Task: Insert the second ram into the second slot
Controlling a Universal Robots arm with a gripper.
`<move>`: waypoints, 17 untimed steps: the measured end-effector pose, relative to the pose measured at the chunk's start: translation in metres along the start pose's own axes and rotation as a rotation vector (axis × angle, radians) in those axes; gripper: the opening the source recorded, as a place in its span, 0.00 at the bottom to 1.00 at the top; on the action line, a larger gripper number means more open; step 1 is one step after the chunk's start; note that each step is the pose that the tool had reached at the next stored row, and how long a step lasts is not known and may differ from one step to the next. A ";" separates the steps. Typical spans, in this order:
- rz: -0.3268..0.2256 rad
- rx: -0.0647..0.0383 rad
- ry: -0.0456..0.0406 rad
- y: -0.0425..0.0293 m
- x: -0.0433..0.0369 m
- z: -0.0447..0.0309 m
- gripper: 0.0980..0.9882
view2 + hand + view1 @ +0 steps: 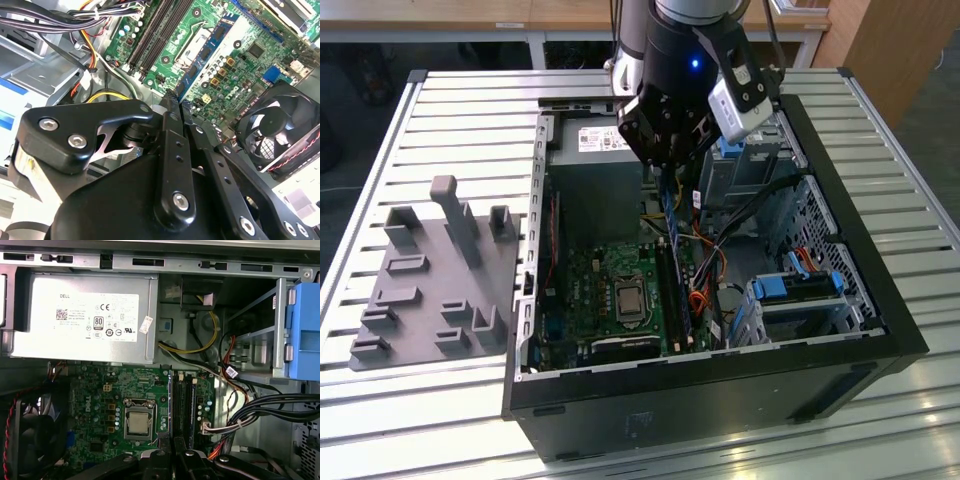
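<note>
Second ram [668, 205], thin flat blue circuit-board stick: prob. light, stiff, fragile (avoid contacts), so grip by edges. Black gripper [665, 160] has fingers pinched onto its top.

An open black computer case [720, 392] lies on a slatted table [460, 110], a grey moulded fixture [415, 290] beside it. Inside, a green motherboard [95, 395] adjoins a silver power supply [30, 325] and black fan [280, 125]

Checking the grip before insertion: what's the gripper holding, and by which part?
The gripper holds the second ram by its upper part, the rest hanging below.
</note>
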State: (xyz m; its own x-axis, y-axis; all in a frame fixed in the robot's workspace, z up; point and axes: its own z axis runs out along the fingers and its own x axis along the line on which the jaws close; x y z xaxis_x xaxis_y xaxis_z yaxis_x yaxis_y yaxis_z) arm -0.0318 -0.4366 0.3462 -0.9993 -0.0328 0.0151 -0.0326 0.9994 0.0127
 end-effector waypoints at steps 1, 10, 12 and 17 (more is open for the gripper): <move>0.000 0.000 0.0000 0.0000 0.0000 0.0002 0.04; 0.000 0.000 0.0004 0.0000 0.0000 0.0026 0.04; 0.000 0.001 0.0016 0.0000 -0.0001 0.0037 0.04; 0.001 0.001 0.0027 -0.0001 -0.0001 0.0070 0.04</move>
State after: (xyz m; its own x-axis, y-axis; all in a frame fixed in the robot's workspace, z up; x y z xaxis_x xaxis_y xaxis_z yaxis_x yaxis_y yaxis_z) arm -0.0318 -0.4366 0.3392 -0.9994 -0.0313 0.0178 -0.0311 0.9995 0.0113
